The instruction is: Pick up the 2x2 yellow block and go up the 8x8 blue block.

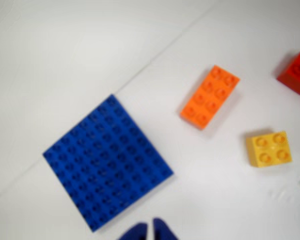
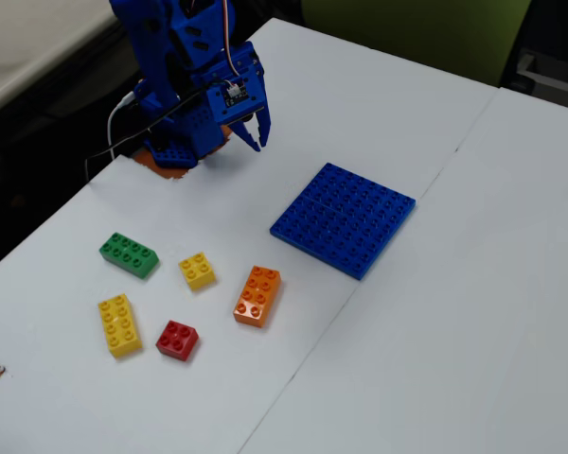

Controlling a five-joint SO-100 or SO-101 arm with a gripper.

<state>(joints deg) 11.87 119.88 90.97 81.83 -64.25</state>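
Note:
The 2x2 yellow block [image 2: 198, 270] lies on the white table between the green and orange bricks; it also shows in the wrist view [image 1: 269, 148] at the right. The 8x8 blue block [image 2: 344, 218] lies flat right of centre, and fills the lower left of the wrist view [image 1: 107, 161]. My blue gripper [image 2: 257, 139] hangs in the air near the arm's base, well back from the bricks and left of the plate. Its fingertips [image 1: 160, 230] show at the bottom edge, nearly together with only a thin slit, and hold nothing.
An orange 2x4 brick [image 2: 257, 295], a red 2x2 brick [image 2: 177, 340], a longer yellow 2x4 brick [image 2: 119, 324] and a green 2x4 brick [image 2: 129, 254] lie at the front left. A seam [image 2: 398, 232] runs between two table panels. The table edge is at the left.

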